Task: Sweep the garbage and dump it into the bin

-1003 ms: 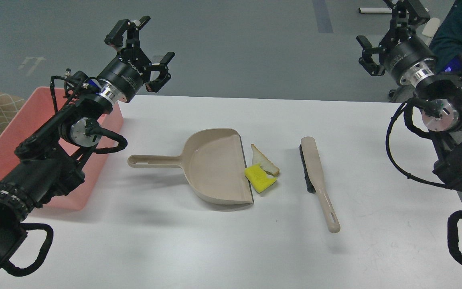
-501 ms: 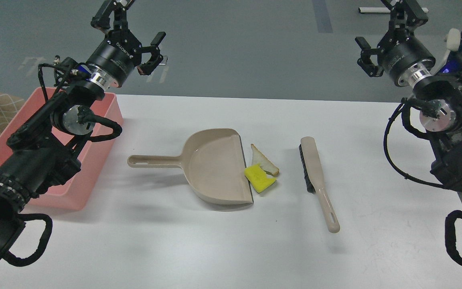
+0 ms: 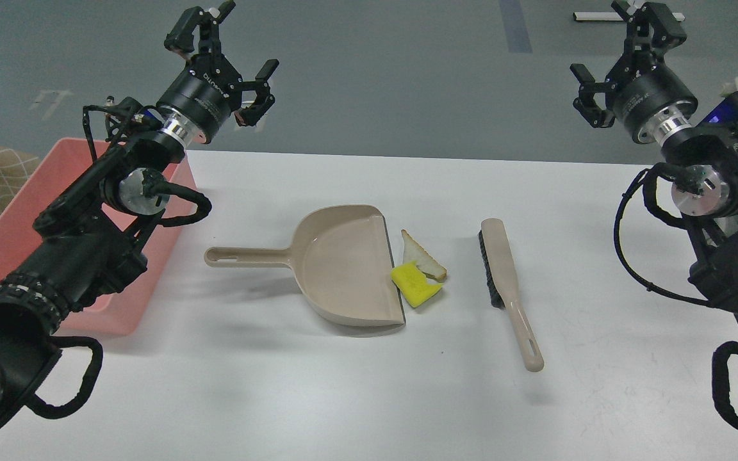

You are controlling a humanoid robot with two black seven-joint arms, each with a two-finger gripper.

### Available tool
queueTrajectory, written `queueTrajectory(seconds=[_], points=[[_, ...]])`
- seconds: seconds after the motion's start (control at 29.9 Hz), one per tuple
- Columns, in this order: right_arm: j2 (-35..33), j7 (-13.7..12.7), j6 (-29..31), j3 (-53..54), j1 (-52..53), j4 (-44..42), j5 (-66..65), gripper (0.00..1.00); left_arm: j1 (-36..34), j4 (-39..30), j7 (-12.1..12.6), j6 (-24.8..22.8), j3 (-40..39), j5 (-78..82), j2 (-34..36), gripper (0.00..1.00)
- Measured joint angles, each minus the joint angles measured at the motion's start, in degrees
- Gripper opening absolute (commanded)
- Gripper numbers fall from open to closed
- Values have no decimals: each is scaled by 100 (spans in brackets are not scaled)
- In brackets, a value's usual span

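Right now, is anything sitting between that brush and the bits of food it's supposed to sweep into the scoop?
Nothing visible. The brush lies just right of the bread slice and yellow chunk, with bare table between. Both pieces already lie against the dustpan at its open edge.

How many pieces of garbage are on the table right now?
2. The triangular white bread slice with brown crust lies just off the mouth of the beige plastic dustpan; the bright yellow sponge-like chunk lies against its near side, at the dustpan's lip. None appear hidden.
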Motion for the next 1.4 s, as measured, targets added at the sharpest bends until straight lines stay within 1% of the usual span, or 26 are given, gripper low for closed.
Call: queueTrajectory(seconds=[0.07, 0.13, 0.17, 0.3, 0.33, 0.37, 0.43, 0.47, 0.57, 0.64, 0.67, 0.8, 0.97, 1.14, 1.3, 1.4], points=[[-10, 177, 10, -10, -61, 13, 124, 100, -17, -2, 35, 0, 17, -11, -27, 98], [-19, 248, 18, -13, -92, 42, 170, 100, -20, -7, 133, 0, 23, -12, -90, 98], [-19, 262, 22, -14, -115, 77, 181, 100, -20, -10, 248, 0, 24, -12, -121, 98], [-20, 288, 19, -16, -263, 260, 196, 100, 2, -32, 944, 0, 21, -15, -186, 98], [-22, 296, 12, -16, -306, 315, 196, 100, 16, -44, 1033, 0, 12, -23, -186, 98], [-30, 306, 5, -12, -365, 382, 197, 100, 23, -67, 1048, 0, 2, -32, -180, 98], [-39, 317, -2, 1, -457, 474, 197, 100, 33, -115, 958, 0, -5, -35, -163, 98], [-42, 326, -2, 10, -489, 497, 197, 100, 34, -124, 837, 0, 0, -28, -160, 98], [-45, 348, -3, 36, -581, 534, 197, 100, 34, -139, 191, 8, 69, 178, -159, 98], [-52, 394, -4, 39, -621, 579, 197, 100, 34, -142, -27, 43, 109, 360, -160, 98], [-57, 430, -4, 39, -638, 592, 197, 100, 34, -142, -73, 64, 118, 422, -171, 98], [-96, 537, -4, 39, -683, 616, 197, 100, 34, -142, -112, 250, 112, 486, -187, 99], [-139, 552, 4, 36, -716, 623, 197, 100, 32, -143, -160, 486, 126, 538, -208, 98], [-151, 555, 5, 28, -744, 628, 197, 100, 18, -191, -160, 525, 158, 581, -176, 98], [-179, 556, 5, -12, -782, 650, 197, 100, 139, -797, -126, 575, 403, 592, 231, 99], [-180, 557, 4, -15, -800, 681, 197, 100, 287, -1275, -119, 770, 522, 598, 558, 99]])
